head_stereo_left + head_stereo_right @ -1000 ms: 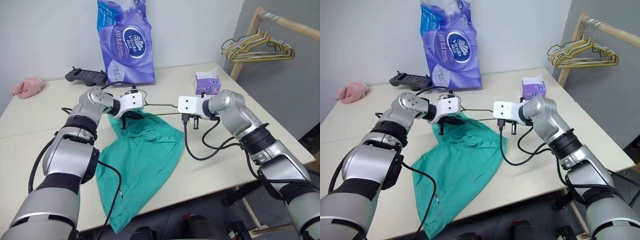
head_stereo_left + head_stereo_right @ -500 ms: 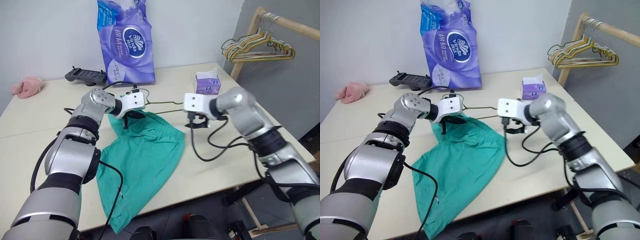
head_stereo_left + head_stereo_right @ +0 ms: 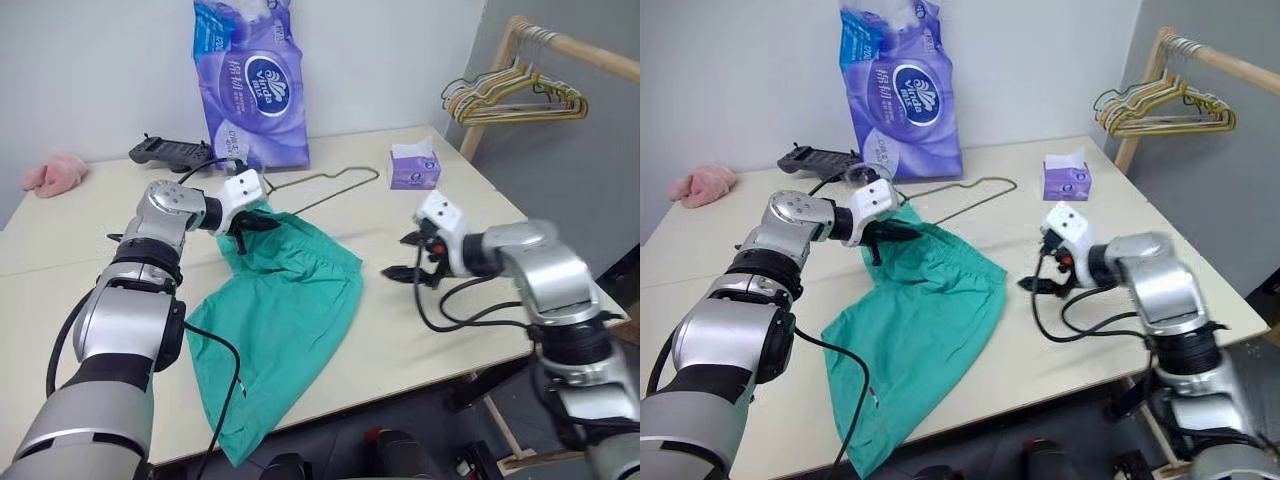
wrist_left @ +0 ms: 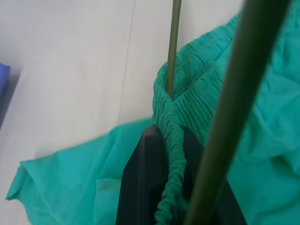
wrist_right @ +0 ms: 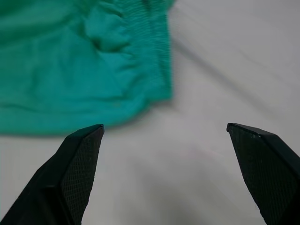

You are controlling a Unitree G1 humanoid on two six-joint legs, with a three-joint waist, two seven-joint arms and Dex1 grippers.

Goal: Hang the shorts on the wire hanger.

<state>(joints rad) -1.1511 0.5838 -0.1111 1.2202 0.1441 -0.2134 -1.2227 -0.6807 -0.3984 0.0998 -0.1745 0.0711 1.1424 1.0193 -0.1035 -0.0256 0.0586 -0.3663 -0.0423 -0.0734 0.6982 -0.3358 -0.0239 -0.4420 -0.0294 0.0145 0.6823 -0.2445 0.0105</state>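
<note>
So the left pincer (image 3: 243, 222) is clamped tight on the gathered waistband of the shorts (image 3: 285, 310), with the wire hanger (image 3: 335, 185) running through the waistband right at the fingers. From there the hanger sticks out toward 2 o'clock over the bench (image 3: 400, 330), while the shorts drape down toward 6 o'clock, off the front edge. Right pincer (image 3: 413, 258) hangs at 3 o'clock of the shorts, fingers spread wide, holding nothing.
</note>
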